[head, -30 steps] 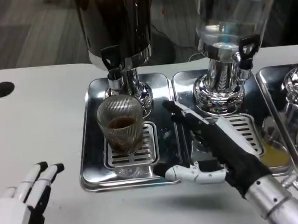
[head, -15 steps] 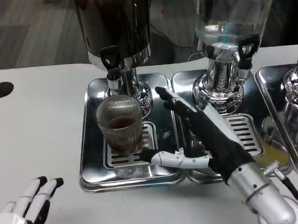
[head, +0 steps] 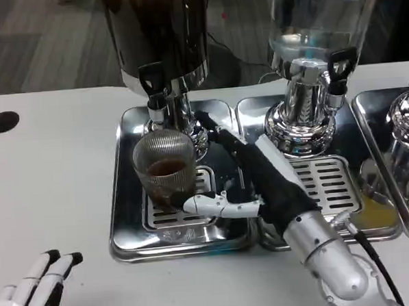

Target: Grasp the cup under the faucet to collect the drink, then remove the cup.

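A ribbed glass cup (head: 165, 170) stands on the slotted grate of a steel drip tray (head: 125, 219), right under the black-handled faucet (head: 154, 94) of the dark drink dispenser (head: 158, 32), and it holds some brown liquid. The right hand (head: 250, 181) reaches in from the right with its fingers spread around the cup's right side: a white finger lies low by the base and the others stretch behind it near the dispenser's foot. It grips nothing; whether it touches the glass is unclear. The left hand (head: 33, 292) hovers open above the white table (head: 48, 175), well apart from the tray. A clear dispenser (head: 311, 31) stands to the right.
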You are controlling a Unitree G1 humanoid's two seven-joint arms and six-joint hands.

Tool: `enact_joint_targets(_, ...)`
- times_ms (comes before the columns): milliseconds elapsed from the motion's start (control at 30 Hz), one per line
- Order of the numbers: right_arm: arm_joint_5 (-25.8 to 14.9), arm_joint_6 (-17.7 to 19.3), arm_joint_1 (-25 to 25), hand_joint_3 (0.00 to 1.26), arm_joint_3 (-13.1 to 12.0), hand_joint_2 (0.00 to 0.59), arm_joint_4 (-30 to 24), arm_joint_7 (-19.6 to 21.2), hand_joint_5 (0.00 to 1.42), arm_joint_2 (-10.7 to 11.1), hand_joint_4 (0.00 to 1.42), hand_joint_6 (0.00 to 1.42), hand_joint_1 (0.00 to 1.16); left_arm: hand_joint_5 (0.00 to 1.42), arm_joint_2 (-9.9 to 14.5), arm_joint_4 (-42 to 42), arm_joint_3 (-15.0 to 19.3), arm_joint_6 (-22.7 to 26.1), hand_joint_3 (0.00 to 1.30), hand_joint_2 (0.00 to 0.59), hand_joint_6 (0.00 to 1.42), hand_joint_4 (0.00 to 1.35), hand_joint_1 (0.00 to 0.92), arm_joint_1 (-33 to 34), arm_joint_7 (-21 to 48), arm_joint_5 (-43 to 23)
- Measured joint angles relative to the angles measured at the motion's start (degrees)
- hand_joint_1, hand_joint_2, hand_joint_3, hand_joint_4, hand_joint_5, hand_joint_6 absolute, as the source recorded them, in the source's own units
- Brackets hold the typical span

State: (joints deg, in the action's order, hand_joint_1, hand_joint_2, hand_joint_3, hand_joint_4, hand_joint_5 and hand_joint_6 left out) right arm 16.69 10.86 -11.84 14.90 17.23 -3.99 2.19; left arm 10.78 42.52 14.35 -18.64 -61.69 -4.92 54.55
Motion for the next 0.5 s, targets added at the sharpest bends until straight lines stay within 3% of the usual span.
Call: enact_joint_targets(500,0.3,2.7,-5.7,0.08,0.2,0.064,11.7,5.2,0.08,-3.8,0.07,0.03,0.74,0.21,0.2,-2.2,0.9,-0.7,0.2,0.049,0.55,0.1,0.026,-0.7,0.0,-0.4)
